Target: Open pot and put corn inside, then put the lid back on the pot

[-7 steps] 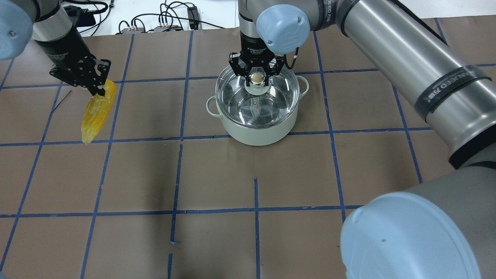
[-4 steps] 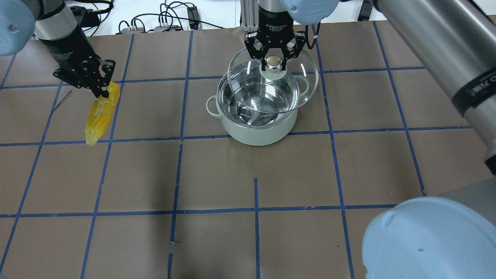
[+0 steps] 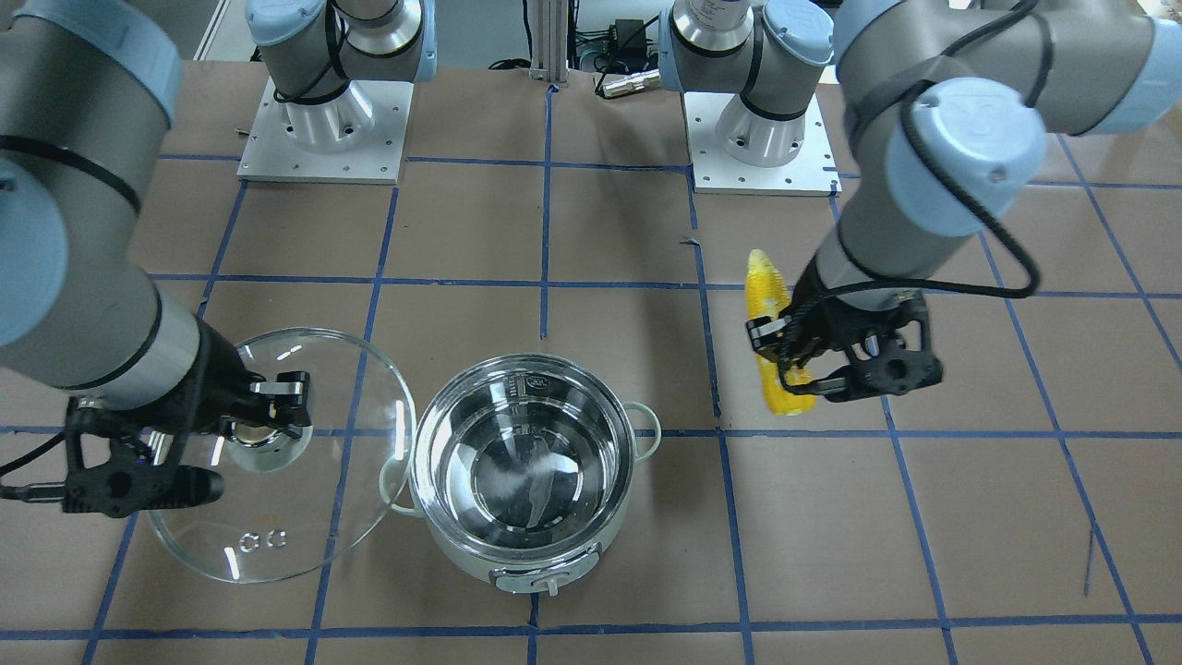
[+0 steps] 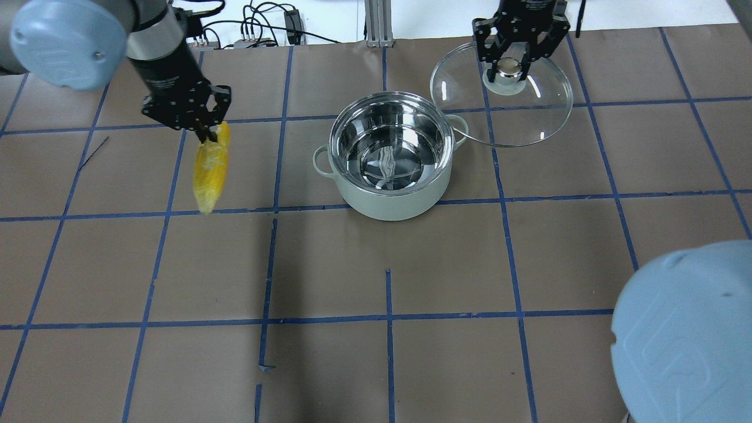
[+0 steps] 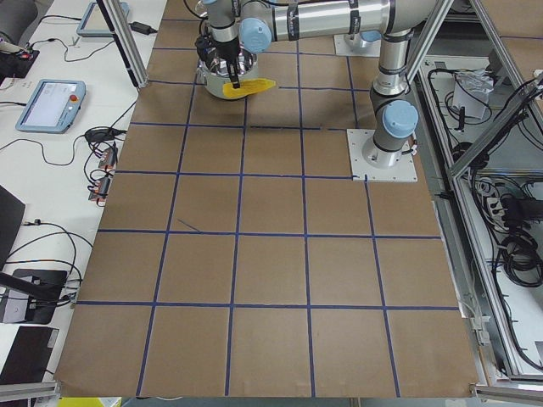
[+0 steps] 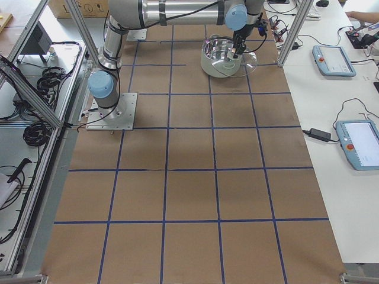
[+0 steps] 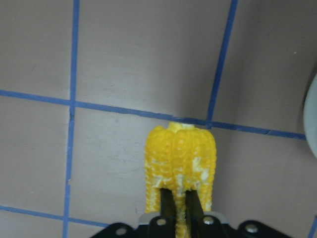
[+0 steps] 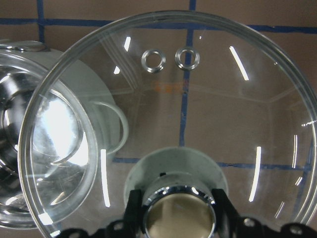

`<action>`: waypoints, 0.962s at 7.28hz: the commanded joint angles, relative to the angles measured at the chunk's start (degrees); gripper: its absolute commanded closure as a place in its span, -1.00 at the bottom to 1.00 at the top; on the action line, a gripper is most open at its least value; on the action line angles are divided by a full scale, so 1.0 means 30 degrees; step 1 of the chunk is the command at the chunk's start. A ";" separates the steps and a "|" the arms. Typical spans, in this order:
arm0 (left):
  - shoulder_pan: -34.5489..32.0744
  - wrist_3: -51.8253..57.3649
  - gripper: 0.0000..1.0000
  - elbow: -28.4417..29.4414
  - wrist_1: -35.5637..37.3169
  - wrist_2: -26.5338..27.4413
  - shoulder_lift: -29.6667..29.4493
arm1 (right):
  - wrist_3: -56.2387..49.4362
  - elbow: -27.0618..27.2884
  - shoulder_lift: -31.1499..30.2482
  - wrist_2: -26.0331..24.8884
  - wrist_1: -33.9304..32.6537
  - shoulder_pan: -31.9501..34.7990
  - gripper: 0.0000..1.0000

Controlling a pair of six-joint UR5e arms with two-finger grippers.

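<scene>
The pot (image 4: 399, 205) stands uncovered, its steel inside empty; it also shows in the front view (image 3: 480, 563). My right gripper (image 4: 510, 67) is shut on the knob of the glass lid (image 4: 529, 117) and holds it in the air to the pot's right and behind it, past the right handle. The lid shows in the front view (image 3: 314, 462) and the right wrist view (image 8: 223, 114). My left gripper (image 4: 208, 134) is shut on the thick end of the corn (image 4: 211, 167), which hangs above the table to the pot's left. The corn shows in the left wrist view (image 7: 181, 158).
Brown paper with blue tape grid lines (image 4: 388, 320) covers the table. Cables and connectors (image 4: 252, 35) lie along the far edge. The two arm bases (image 3: 323, 120) stand at the robot's side of the table.
My right gripper has lifted the lid off the pot and carried it to the right and back. My left gripper has moved the corn to the right, nearer the pot.
</scene>
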 commanded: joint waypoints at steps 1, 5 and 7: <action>-0.2831 -0.3522 0.90 0.0203 0.2359 -0.0077 -0.1756 | -0.1041 0.0398 0.0121 0.0185 0.0017 -0.1095 0.52; -0.4306 -0.5613 0.90 0.1286 0.2865 -0.0956 -0.1968 | -0.1451 0.0577 0.0121 0.0245 -0.0100 -0.1155 0.52; -0.4801 -0.6605 0.90 0.2539 0.2836 -0.1220 -0.3134 | -0.1452 0.0577 0.0121 0.0245 -0.0100 -0.1155 0.53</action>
